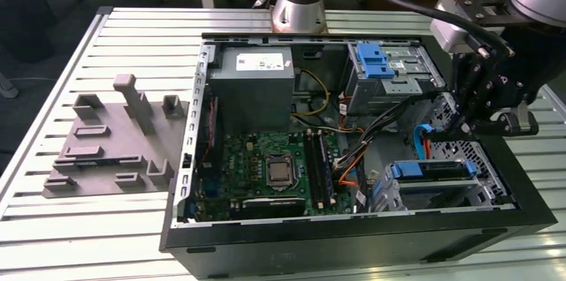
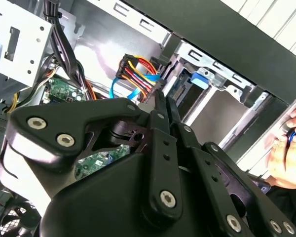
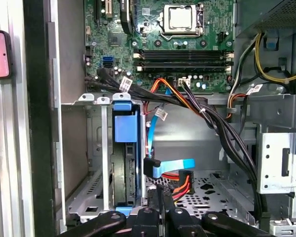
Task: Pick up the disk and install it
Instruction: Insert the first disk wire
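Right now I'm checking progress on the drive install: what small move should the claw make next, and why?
Probably a short move toward the cables. The disk already sits in the drive cage, its blue bracket showing, while the claw is shut on nothing and hangs just over the cables beside it.

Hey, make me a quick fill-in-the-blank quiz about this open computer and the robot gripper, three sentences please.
1. The gripper hangs inside the open computer ___.
2. Its jaws are ___, with nothing between them.
3. The disk stands in a drive cage, framed by a ___ plastic bracket.

Missing words: case; shut; blue
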{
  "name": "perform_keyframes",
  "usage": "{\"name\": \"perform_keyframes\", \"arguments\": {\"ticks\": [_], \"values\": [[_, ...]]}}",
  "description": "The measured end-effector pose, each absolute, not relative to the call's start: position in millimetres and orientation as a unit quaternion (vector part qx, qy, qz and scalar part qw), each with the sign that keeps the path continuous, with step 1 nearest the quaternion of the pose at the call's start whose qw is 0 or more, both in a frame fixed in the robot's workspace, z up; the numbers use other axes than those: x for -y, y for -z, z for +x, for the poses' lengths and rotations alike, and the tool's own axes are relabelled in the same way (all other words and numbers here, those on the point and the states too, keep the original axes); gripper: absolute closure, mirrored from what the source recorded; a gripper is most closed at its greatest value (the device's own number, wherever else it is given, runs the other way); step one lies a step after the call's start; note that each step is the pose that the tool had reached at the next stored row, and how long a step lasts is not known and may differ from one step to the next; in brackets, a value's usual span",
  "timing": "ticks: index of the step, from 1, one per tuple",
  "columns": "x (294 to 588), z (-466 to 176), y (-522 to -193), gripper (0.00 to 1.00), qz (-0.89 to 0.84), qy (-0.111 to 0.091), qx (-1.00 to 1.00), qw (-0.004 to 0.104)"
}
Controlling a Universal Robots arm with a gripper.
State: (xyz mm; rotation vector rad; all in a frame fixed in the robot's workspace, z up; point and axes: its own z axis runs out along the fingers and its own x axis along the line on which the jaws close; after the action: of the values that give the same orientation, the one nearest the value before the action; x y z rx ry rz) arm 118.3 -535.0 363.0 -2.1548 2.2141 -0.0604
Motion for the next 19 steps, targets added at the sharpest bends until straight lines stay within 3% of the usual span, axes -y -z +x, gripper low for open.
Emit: {"name": "perform_keyframes", "arguments": {"ticks": [4,5,19], "values": [[532.4,118.1,-360.2,0.82,-0.697,0.020,-0.716,0.026],[531.9,118.0,-359.9,0.75,-0.697,0.020,-0.716,0.026],[527.8,118.0,-354.9,0.75,-0.697,0.027,-0.716,0.023]]}}
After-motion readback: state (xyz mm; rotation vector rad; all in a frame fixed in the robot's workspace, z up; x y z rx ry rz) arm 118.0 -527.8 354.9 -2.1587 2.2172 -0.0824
